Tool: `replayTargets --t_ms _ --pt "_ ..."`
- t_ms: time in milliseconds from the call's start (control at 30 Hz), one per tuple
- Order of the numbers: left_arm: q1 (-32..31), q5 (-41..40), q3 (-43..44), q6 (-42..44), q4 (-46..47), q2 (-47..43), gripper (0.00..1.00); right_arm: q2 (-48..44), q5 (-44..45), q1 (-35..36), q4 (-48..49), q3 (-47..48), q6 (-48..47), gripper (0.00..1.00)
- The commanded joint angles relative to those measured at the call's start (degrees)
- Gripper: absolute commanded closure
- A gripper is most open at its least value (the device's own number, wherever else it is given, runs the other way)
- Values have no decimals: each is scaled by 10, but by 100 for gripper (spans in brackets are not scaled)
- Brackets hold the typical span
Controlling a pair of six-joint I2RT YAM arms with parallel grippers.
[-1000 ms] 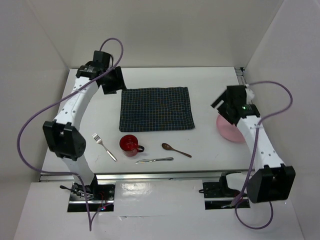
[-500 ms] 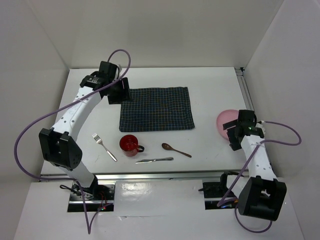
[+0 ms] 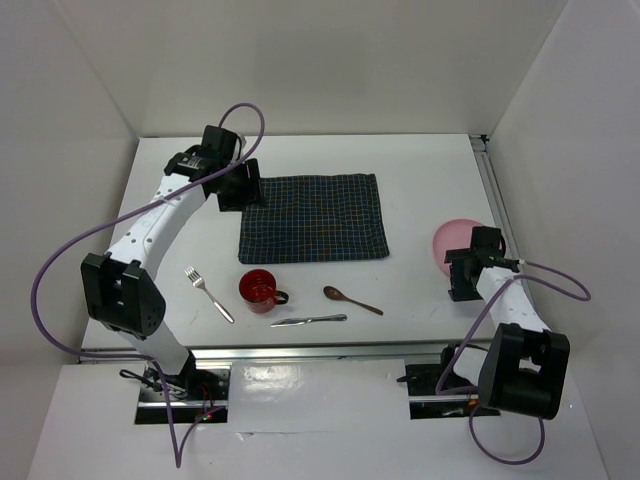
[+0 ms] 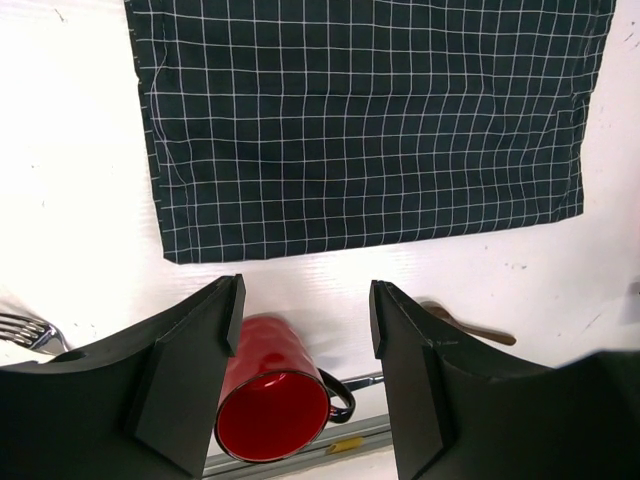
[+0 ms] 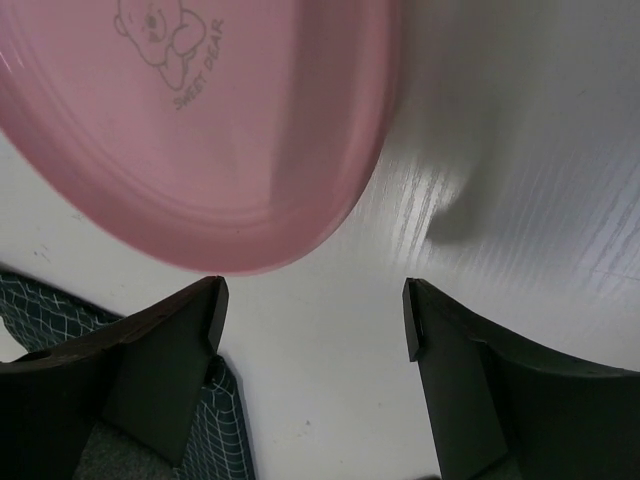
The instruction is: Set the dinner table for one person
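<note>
One dinner table point(image 3: 420, 170), a plain white rectangle, lies under everything and carries the dark navy checked cloth mat point(image 3: 313, 217) near its middle. Two white-and-black arms rise from its near edge, each trailing one purple cable point(image 3: 60, 250). The left gripper point(image 4: 305, 300) hangs over the mat's far left corner, its fingers spread wide with nothing between them. The right gripper point(image 5: 312, 300) sits well to the right of the mat, at the near rim of the plate, likewise gaping and empty. There is one mat, white-gridded and lying flat. One pink plate point(image 5: 200, 130), printed with a small bear and the words "SWEET BEAR", rests well apart from the mat on its right. One red mug point(image 4: 272, 415) stands upright just off the mat's near left corner, handle to the right. One steel knife point(image 3: 308, 320) lies nearer than the mug. One steel fork point(image 3: 208, 293) lies off the mat's near left, and one brown wooden spoon point(image 3: 350, 299) off its near right. The tabletop is glossy, and plain white walls point(image 3: 330, 60) enclose it on three sides.
</note>
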Motion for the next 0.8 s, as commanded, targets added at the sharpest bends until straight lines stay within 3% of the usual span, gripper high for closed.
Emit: replayTargets --t_ms 0,333,467,500,767 --pt "-2 3 -2 10 14 5 30 9 10 -4 62 -16 34 18" --pt "-2 3 -7 15 14 5 31 52 32 -4 105 -22 47 21" --pt "-2 3 -7 15 14 10 31 75 37 -4 111 -22 52 28" --pt "-2 10 -7 15 14 10 31 75 37 -4 116 -22 52 39" --pt "-2 16 -7 15 14 10 31 34 20 -4 91 -21 47 90"
